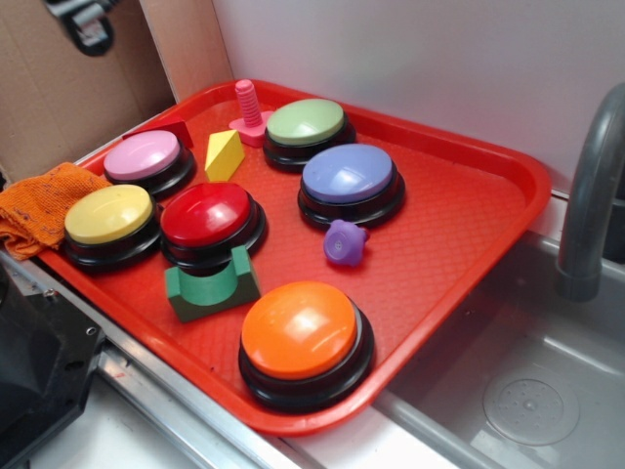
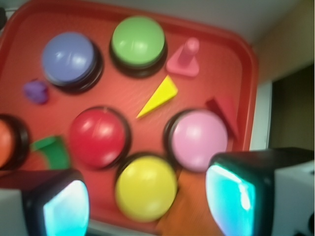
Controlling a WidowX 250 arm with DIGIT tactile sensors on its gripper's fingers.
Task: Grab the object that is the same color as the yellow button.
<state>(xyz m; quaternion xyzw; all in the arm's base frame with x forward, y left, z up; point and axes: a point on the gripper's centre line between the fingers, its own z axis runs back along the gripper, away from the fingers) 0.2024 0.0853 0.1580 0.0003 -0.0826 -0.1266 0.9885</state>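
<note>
exterior view: looks down at an angle from beside the red tray (image 1: pixel 459 244), not very near.
wrist view: looks almost straight down from above, nearer, blurred.
shared part: the tray and its buttons, seen from opposite sides.

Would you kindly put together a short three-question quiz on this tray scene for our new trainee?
1. True or false: the gripper already holds the yellow block.
2. Which button is nearest the orange cloth? A) yellow button B) purple button C) orange button
3. Fill in: the green arch block touches the ___ button.

Key: 1. False; its open fingers are apart from it. 2. A. 3. Red.
</note>
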